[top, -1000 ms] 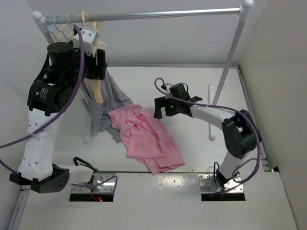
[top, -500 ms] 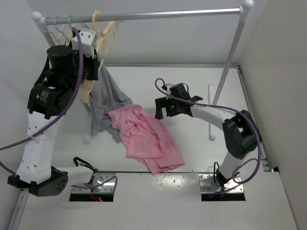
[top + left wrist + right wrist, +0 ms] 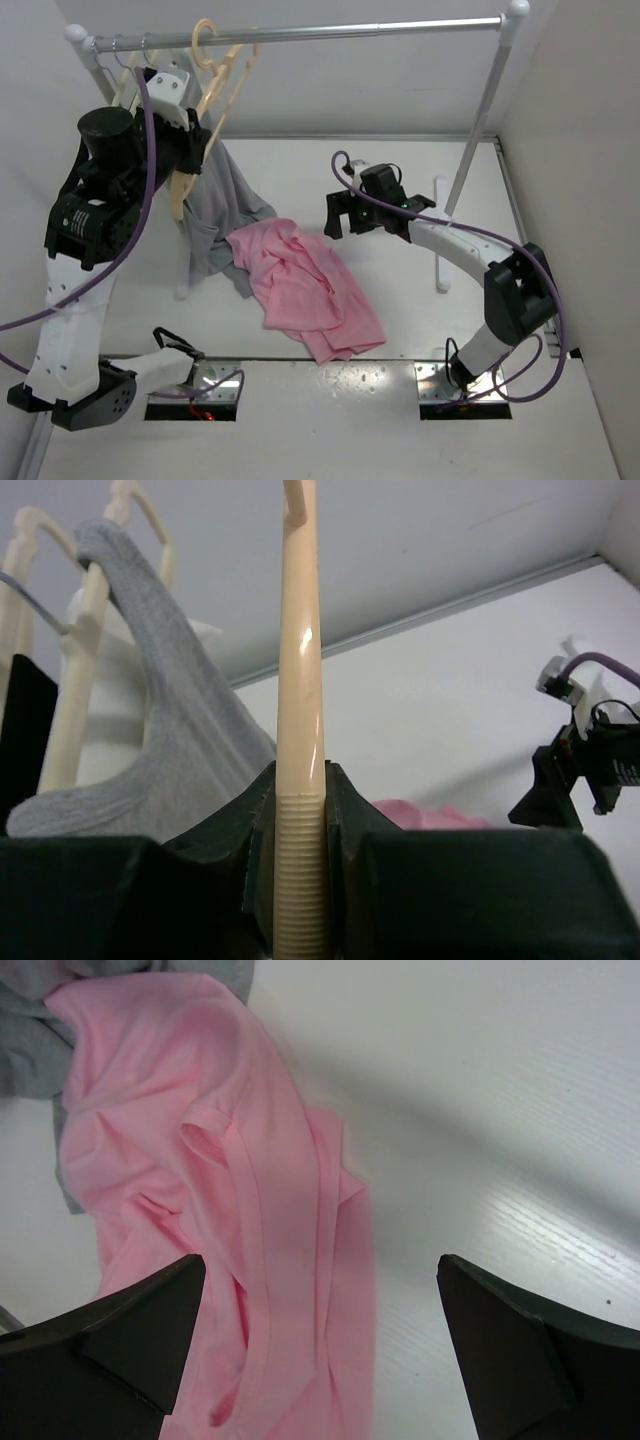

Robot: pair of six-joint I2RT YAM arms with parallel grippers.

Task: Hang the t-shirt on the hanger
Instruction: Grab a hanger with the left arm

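Gripping the peach hanger (image 3: 300, 680) are the left fingers (image 3: 352, 820)

Bright, even white light fills the overhead view, leaving only soft, pale shadows on the bench (image 3: 400, 190). At the left wrist, a glossy streak of glare runs down the hanger (image 3: 300, 680), and the dark left fingers (image 3: 450, 900) are blurred. At the right wrist, a broad grey shadow crosses the bench diagonally; the right fingers (image 3: 110, 1330) and t-shirt (image 3: 200, 1160) look soft.

A grey sleeveless fabric garment (image 3: 215, 210) hangs on a pale cream plastic hanger (image 3: 75, 670) from the silver metal rail (image 3: 350, 30), trailing onto the white table (image 3: 300, 170).
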